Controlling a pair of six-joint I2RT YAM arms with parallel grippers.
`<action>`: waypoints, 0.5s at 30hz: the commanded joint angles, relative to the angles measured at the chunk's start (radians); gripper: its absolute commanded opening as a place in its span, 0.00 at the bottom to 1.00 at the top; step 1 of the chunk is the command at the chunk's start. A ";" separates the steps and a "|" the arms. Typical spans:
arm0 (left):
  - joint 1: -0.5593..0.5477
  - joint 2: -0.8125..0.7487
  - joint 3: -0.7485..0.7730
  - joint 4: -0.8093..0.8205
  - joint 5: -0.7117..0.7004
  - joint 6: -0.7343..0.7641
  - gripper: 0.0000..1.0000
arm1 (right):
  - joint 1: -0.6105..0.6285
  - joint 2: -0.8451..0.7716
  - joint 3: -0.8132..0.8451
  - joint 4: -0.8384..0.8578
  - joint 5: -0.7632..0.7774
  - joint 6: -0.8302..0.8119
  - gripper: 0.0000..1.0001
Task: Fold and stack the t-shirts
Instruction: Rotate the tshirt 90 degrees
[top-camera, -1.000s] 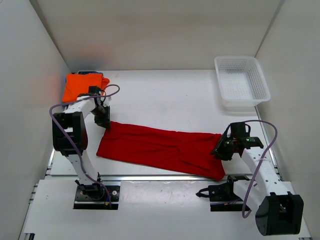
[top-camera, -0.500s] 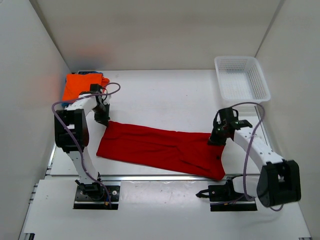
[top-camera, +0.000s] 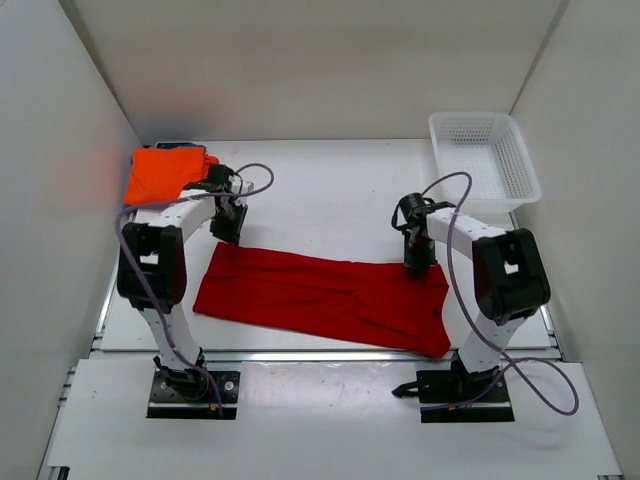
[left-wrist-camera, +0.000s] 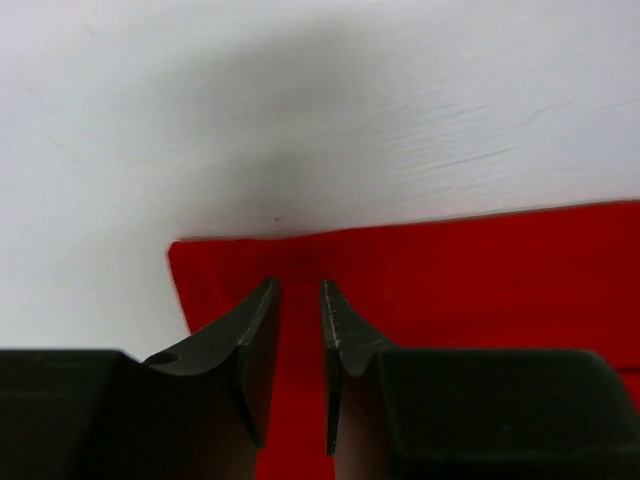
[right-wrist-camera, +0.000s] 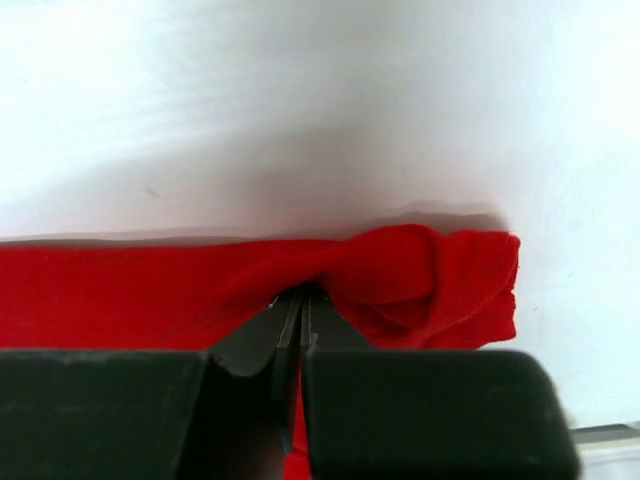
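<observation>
At the near edge of the table (top-camera: 330, 190), the 2 arm bases are seen only from the top camera. Just beyond them, the red shirt (top-camera: 320, 300) is spread as 1 long band from left to right, its right end nearer than its left.

The left gripper (top-camera: 228, 232) is set over the far left corner of that shirt. From above its fingers cannot be made out. The left wrist camera shows them (left-wrist-camera: 298, 285) slightly spread, with flat red shirt (left-wrist-camera: 480, 270) seen through the narrow gap and the corner's edges running out to either side. Whether the tips touch the cloth cannot be told.

The right gripper (top-camera: 416, 264) is lowered onto the far edge of the shirt near its right end. Only the right wrist camera shows its fingers (right-wrist-camera: 302, 295) pressed together, with the red shirt (right-wrist-camera: 120, 285) puckered into them and a bunched lump of cloth just to their right. The lower part of both wrist views is blocked by the dark gripper bodies.

At the far left, the orange shirt (top-camera: 165, 172) lies folded, partly covered by the left arm. A thin dark blue edge (top-camera: 176, 146) is visible along its far side; what it belongs to is too little seen to tell.

At the far right stands a white basket (top-camera: 522, 172), its lattice floor visible through the open top.
</observation>
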 joint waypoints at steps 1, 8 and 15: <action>0.011 0.051 -0.054 0.007 -0.043 0.011 0.33 | 0.034 0.080 0.078 0.004 0.073 -0.070 0.00; 0.048 0.125 -0.064 0.027 -0.250 0.011 0.34 | 0.054 0.327 0.358 -0.052 0.098 -0.145 0.00; 0.126 0.143 -0.016 -0.108 -0.301 0.022 0.35 | 0.075 0.623 0.986 -0.145 0.116 -0.125 0.00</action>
